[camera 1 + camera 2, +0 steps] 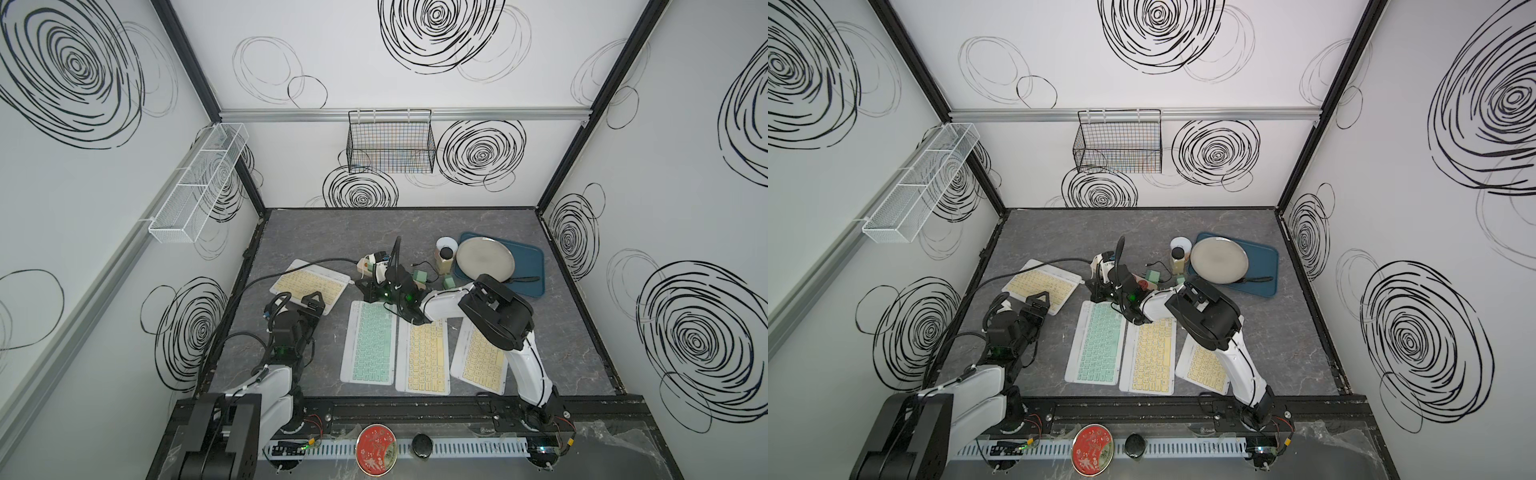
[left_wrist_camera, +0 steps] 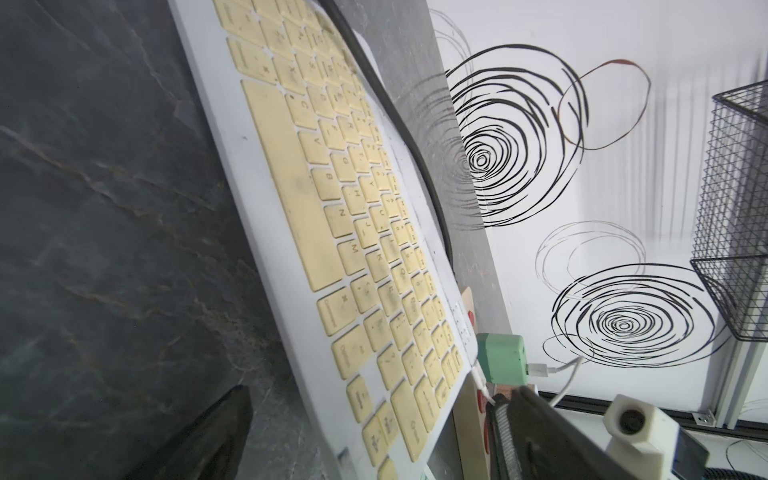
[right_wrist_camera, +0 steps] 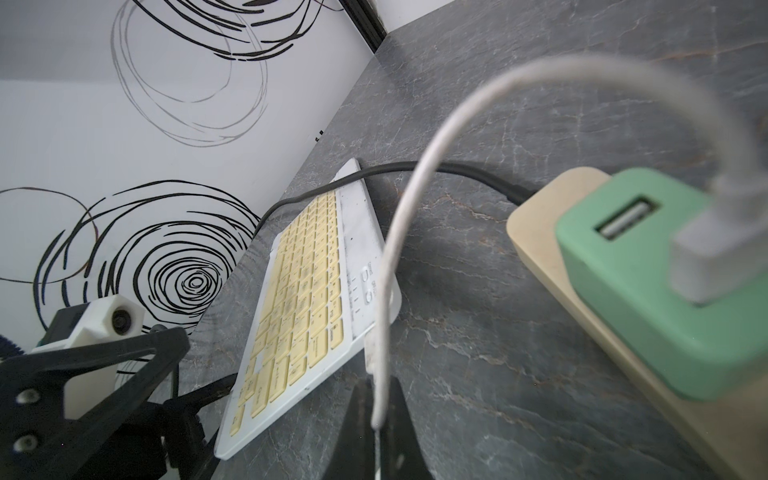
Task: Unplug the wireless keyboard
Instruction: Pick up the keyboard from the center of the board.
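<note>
Well, on the far wall we see a black wire basket [image 1: 390, 143] whose contents we cannot make out, and on the left wall a white mesh tray [image 1: 199, 183]. At the far right, a blue tray [image 1: 534, 266] holds a round metal plate [image 1: 485, 258]. The table [image 1: 540, 353] is grey and marbled, and the walls [image 1: 332, 62] are white with black swirls. The wireless keyboard [image 1: 309, 284] lies at the far left, white with pale yellow keys, angled away from a green keyboard [image 1: 369, 343] nearer the middle; a black cord [image 3: 457, 168] crosses its far edge. The left gripper [image 1: 312, 301] hangs over its near edge, jaws spread wide and grasping nothing. The right gripper [image 3: 377, 399] is clamped on the white cable [image 3: 388, 266], which arcs from a green charger [image 3: 631, 299] on a beige power strip [image 3: 536, 224] down to the keyboard's right end. Whether the plug sits in the port we cannot tell.
</note>
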Robot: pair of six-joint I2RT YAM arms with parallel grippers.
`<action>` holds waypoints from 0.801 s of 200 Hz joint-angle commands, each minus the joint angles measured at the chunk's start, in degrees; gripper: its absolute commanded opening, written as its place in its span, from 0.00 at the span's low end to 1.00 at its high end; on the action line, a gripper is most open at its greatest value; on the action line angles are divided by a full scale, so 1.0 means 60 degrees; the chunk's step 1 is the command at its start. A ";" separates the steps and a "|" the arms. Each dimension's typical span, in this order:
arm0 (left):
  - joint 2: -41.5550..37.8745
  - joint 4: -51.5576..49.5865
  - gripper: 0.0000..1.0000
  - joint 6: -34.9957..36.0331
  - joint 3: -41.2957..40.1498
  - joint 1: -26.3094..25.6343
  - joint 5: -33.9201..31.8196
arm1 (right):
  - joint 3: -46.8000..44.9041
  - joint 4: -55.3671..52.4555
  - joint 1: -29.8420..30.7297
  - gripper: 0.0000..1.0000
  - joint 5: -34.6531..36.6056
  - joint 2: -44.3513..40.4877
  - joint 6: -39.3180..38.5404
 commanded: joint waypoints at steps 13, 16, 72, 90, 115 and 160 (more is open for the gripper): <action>0.1889 0.3668 0.92 -0.0781 0.0135 0.0163 0.0785 | 0.0276 0.0438 0.0090 0.00 -0.0060 -0.0392 0.0102; 0.2049 0.3993 0.91 -0.0881 0.0082 0.0168 0.0766 | 0.0267 0.0439 0.0094 0.00 -0.0072 -0.0382 0.0116; 0.3570 0.6383 0.68 -0.1314 0.0052 0.0420 0.0409 | 0.0305 0.0365 0.0150 0.00 -0.0083 -0.0302 0.0103; 0.3573 0.6388 0.49 -0.1335 0.0066 0.0553 0.0405 | 0.0288 0.0424 0.0152 0.00 -0.0074 -0.0262 0.0127; 0.3883 0.7316 0.20 -0.1614 -0.0152 0.0506 0.0444 | 0.0289 0.0537 0.0151 0.01 -0.0103 -0.0215 0.0215; 0.5064 0.9344 0.00 -0.2224 -0.0994 -0.0223 -0.0728 | 0.0289 0.0898 0.0166 0.35 -0.0141 -0.0122 0.0545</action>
